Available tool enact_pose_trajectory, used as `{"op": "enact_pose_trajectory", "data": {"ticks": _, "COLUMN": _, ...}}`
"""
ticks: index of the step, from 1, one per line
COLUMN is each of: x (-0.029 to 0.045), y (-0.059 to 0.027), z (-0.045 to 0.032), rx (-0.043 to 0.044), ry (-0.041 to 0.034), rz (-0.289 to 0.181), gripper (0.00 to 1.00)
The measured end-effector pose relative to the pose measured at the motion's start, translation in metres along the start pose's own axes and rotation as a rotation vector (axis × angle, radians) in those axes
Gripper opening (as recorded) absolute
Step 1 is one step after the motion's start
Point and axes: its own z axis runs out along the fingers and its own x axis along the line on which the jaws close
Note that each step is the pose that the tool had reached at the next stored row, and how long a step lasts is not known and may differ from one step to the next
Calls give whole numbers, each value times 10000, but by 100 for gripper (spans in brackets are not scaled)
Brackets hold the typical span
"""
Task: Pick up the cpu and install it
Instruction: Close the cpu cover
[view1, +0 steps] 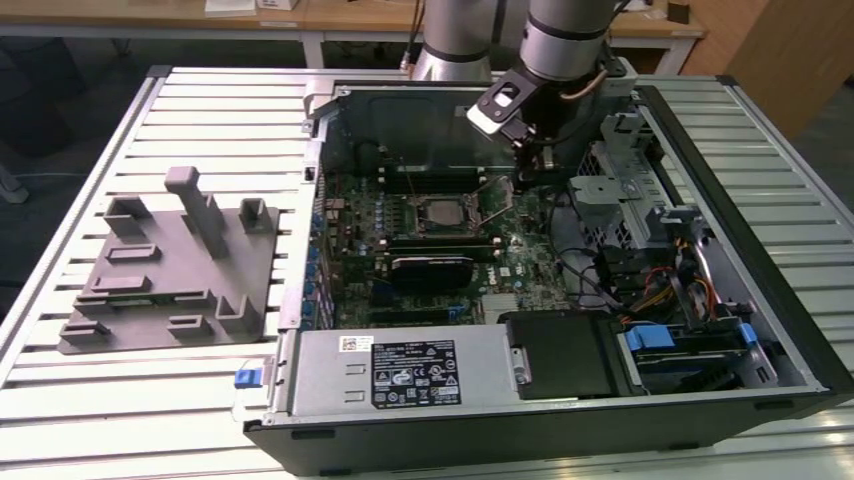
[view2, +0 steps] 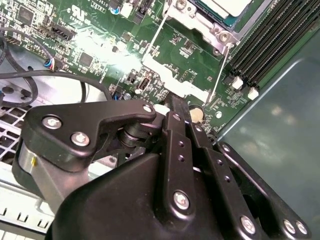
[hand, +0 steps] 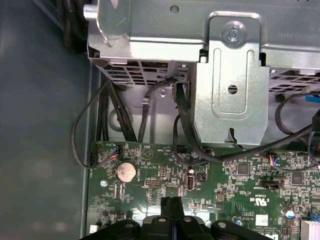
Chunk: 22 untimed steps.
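Pincer (view1: 522, 178) closed, low between cpu (view1: 441, 212) and drive cage (view1: 609, 196); clearance tight.

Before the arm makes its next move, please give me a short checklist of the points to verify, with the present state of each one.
1. The cpu lies in the socket, not in the gripper: ok.
2. Gripper shut, with nothing seen between its fingers: ok.
3. Gripper low beside the socket, not over the cpu: ok.
4. Socket lever latched down: cannot tell.
5. Gripper tip clear of the motherboard: cannot tell.
6. Black cable clear of the gripper body: cannot tell, as it runs close behind it.
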Motion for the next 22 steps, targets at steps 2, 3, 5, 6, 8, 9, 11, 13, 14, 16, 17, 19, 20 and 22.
{"op": "enact_pose_trajectory", "data": {"ticks": 2, "x": 1, "y": -14, "z": 1, "rx": 0, "ry": 1, "rz": -2, "gripper": 11}}
{"op": "enact_pose_trajectory", "data": {"ticks": 3, "x": 1, "y": -25, "z": 1, "rx": 0, "ry": 2, "rz": -2, "gripper": 11}}
{"op": "enact_pose_trajectory", "data": {"ticks": 5, "x": 1, "y": -40, "z": 1, "rx": 0, "ry": 4, "rz": -3, "gripper": 11}}
{"op": "enact_pose_trajectory", "data": {"ticks": 6, "x": 2, "y": -49, "z": 1, "rx": 0, "ry": 3, "rz": -3, "gripper": 11}}
{"op": "enact_pose_trajectory", "data": {"ticks": 8, "x": 2, "y": -67, "z": 1, "rx": 2, "ry": 5, "rz": -3, "gripper": 11}}
{"op": "enact_pose_trajectory", "data": {"ticks": 9, "x": 3, "y": -75, "z": 0, "rx": 3, "ry": 6, "rz": -3, "gripper": 11}}
{"op": "enact_pose_trajectory", "data": {"ticks": 11, "x": 3, "y": -97, "z": 0, "rx": 3, "ry": 6, "rz": -3, "gripper": 11}}
{"op": "enact_pose_trajectory", "data": {"ticks": 13, "x": 4, "y": -125, "z": 0, "rx": 3, "ry": 6, "rz": -3, "gripper": 11}}
{"op": "enact_pose_trajectory", "data": {"ticks": 14, "x": 5, "y": -142, "z": -1, "rx": 3, "ry": 6, "rz": -4, "gripper": 11}}
{"op": "enact_pose_trajectory", "data": {"ticks": 16, "x": 6, "y": -182, "z": 0, "rx": 3, "ry": 6, "rz": -4, "gripper": 11}}
{"op": "enact_pose_trajectory", "data": {"ticks": 17, "x": 7, "y": -228, "z": 0, "rx": 3, "ry": 6, "rz": -3, "gripper": 11}}
{"op": "enact_pose_trajectory", "data": {"ticks": 19, "x": 8, "y": -264, "z": 0, "rx": 3, "ry": 7, "rz": -3, "gripper": 11}}
{"op": "enact_pose_trajectory", "data": {"ticks": 20, "x": 9, "y": -277, "z": 1, "rx": 3, "ry": 7, "rz": -3, "gripper": 11}}
{"op": "enact_pose_trajectory", "data": {"ticks": 22, "x": 10, "y": -303, "z": 1, "rx": 3, "ry": 7, "rz": -3, "gripper": 11}}
